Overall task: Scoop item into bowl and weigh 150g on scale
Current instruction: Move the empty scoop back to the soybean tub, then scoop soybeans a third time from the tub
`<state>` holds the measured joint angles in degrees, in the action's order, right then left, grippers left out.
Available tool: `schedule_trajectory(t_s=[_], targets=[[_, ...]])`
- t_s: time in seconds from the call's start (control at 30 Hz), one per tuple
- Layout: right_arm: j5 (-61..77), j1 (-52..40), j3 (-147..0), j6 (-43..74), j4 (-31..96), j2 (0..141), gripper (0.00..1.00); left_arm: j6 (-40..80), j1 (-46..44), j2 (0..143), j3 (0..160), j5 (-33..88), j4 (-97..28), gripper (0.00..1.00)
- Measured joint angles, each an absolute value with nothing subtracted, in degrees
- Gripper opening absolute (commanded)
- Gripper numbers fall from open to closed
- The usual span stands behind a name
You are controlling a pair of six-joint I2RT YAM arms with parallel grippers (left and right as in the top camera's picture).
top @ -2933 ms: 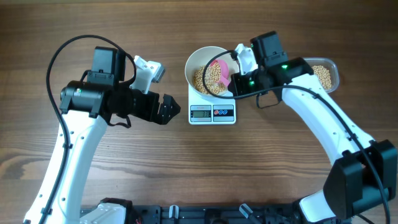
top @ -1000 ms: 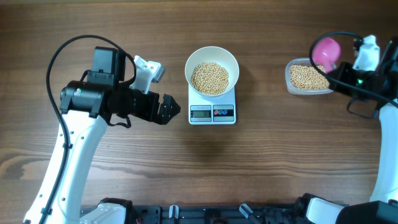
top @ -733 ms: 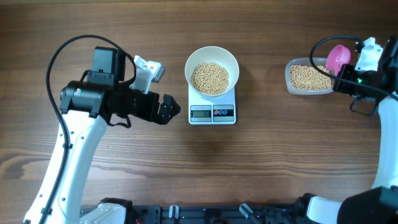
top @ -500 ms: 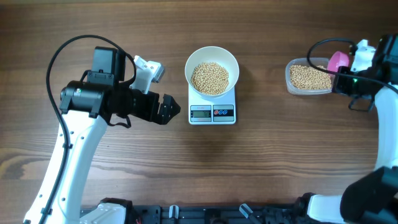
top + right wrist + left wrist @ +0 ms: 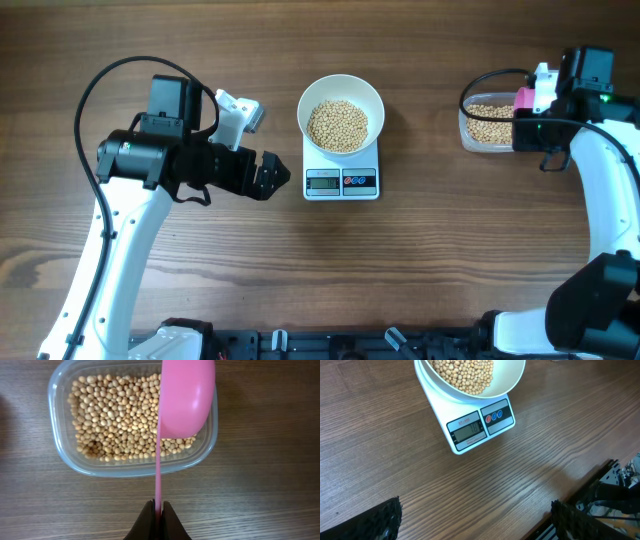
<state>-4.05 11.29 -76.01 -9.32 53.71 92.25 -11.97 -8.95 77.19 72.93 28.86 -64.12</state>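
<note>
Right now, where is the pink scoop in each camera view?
Overhead: pink scoop at far right, at the right end of the clear tub.
Left wrist: not in it.
Right wrist: pink scoop at top centre-right, its handle running down into the right gripper.
Shared landmark: the clear tub, in the overhead and right wrist views.

In the left wrist view the top edge cuts off the bowl (image 5: 510, 380), which also hides the rear of the scale (image 5: 440, 412); the display (image 5: 466, 430) digits are too small to read, and the left hand (image 5: 476, 522) shows only dark fingers (image 5: 377, 521) in the lower corners. In the right wrist view the scoop (image 5: 185, 405) runs past the top edge and covers some beans (image 5: 115, 415) in the tub (image 5: 60, 445); the right hand (image 5: 158, 522) shows only fingertips (image 5: 146, 524) at the bottom edge.
</note>
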Motion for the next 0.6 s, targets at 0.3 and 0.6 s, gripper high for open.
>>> schedule_trajectory(t_s=[0.3,0.6], targets=[[-6.68,10.92,-75.4,-9.28,54.24,92.75,0.04,-11.97,-8.95,77.19,72.93,28.86,-64.12,1.0],[-6.74,10.92,-72.1,-8.86,53.06,92.79,0.04,-11.97,-8.95,77.19,72.93,28.86,-64.1,1.0]])
